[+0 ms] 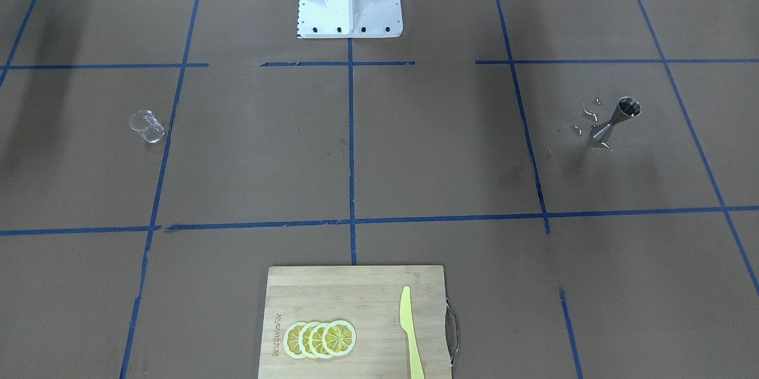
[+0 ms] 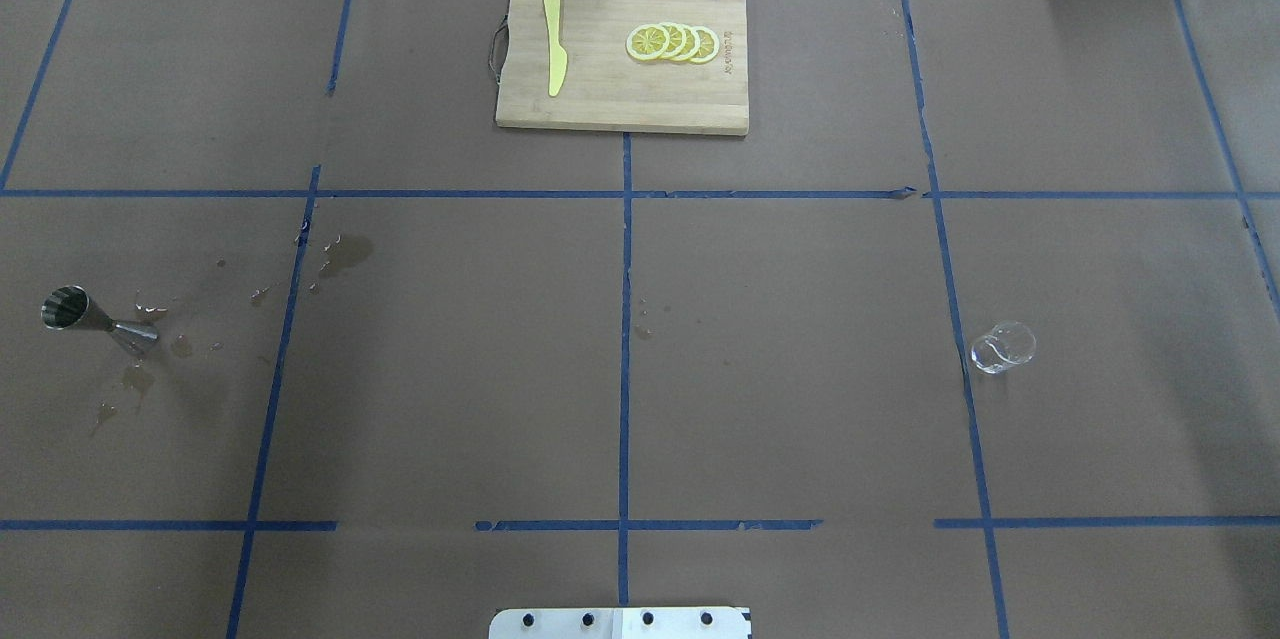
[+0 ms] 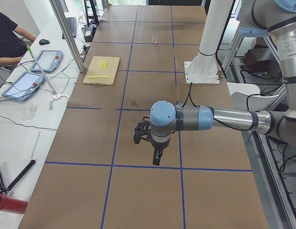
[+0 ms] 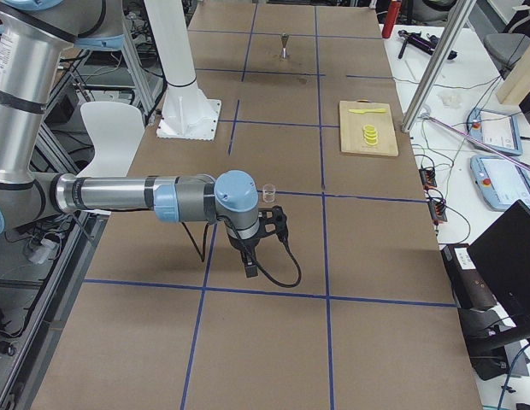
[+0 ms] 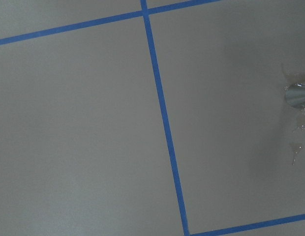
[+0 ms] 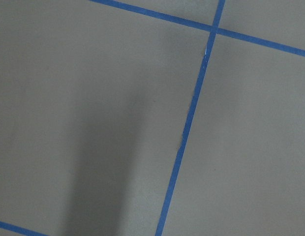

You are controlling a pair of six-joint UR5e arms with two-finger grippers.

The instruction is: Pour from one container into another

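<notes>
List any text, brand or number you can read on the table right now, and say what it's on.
No text can be read in full in any view.
On the cutting board: a brand mark along one short edge, too blurred to read.
On the glass measuring cup: faint printed marks, too small to read.
On the steel jigger: no marking visible.

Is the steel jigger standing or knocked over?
Standing: the jigger rests on its lower cone with its open mouth up, wet drops lying around it.
</notes>
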